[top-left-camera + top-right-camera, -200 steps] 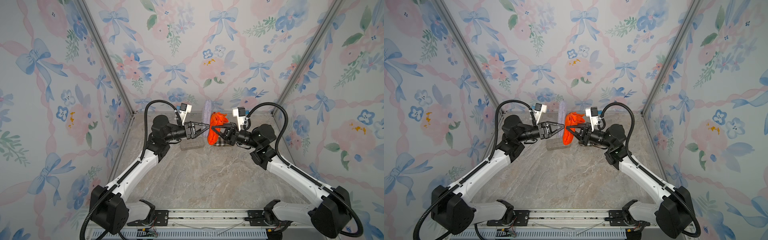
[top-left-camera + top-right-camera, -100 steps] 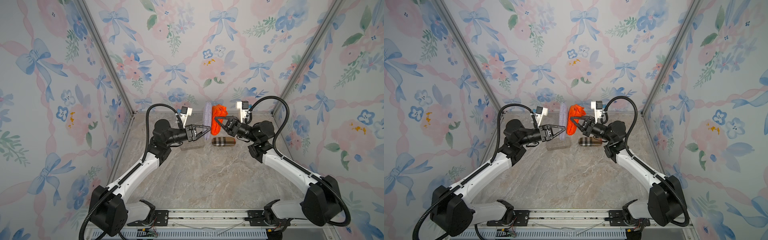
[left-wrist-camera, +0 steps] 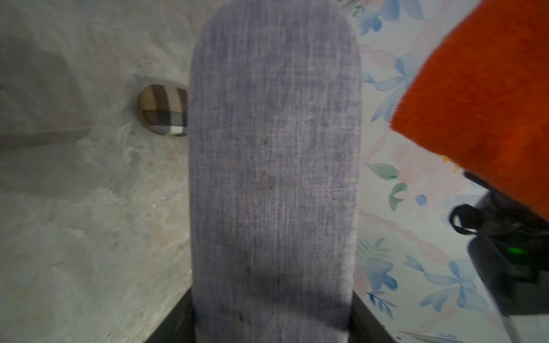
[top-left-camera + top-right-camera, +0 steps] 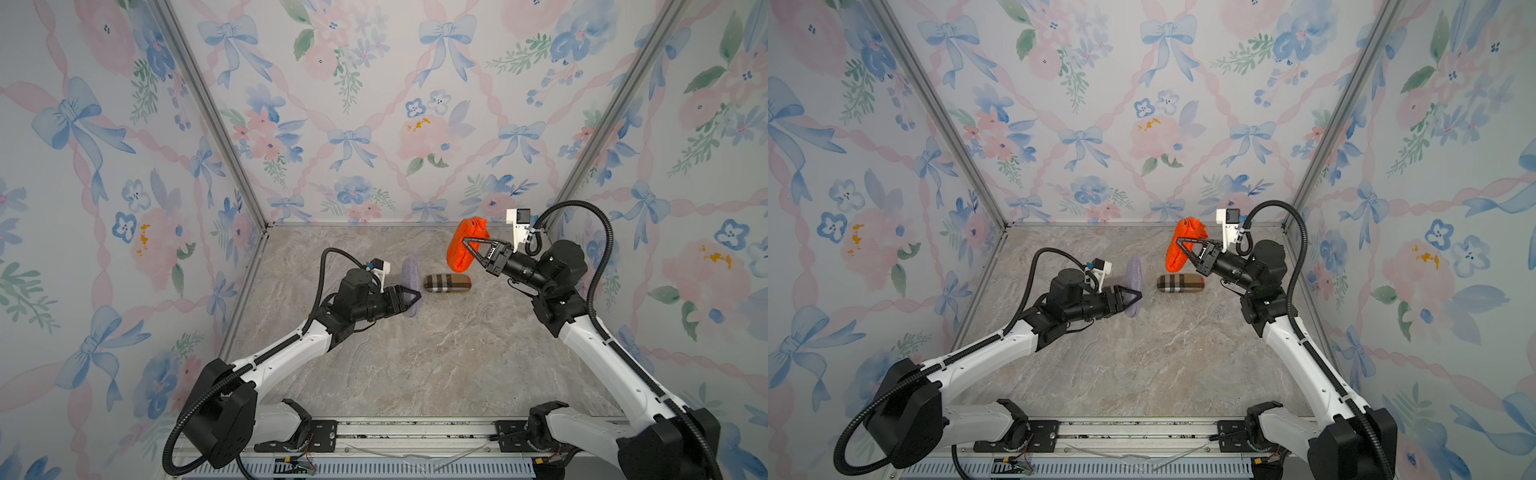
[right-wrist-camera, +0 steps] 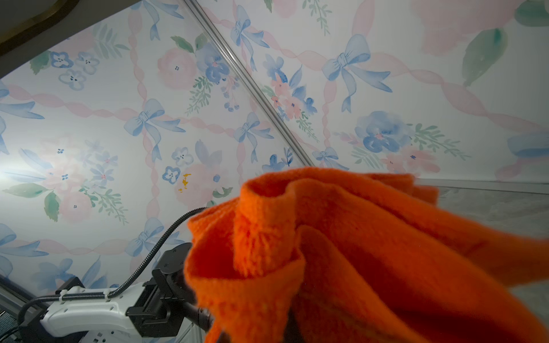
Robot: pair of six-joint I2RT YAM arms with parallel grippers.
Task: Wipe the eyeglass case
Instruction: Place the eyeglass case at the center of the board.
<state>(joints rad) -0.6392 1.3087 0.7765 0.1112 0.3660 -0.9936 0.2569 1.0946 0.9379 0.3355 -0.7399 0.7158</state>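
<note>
Left gripper [image 4: 411, 297] clamps the lavender eyeglass case [image 4: 410, 270], likely light, stiff and fabric-grippy, across its width near one end, just left of a plaid case [image 4: 447, 283]; right gripper [image 4: 467, 245] pinches the limp orange cloth [image 4: 457, 257] aloft.

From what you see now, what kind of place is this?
Likely a robot test booth, not a home: two robot arms fixed to a metal rail, flowered wall panels in metal frames, and a stone-look table.

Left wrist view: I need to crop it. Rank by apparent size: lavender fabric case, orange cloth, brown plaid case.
1. Lavender fabric case, enlarged by nearness to the camera.
2. Orange cloth, cut off by the frame.
3. Brown plaid case, partly hidden.
</note>
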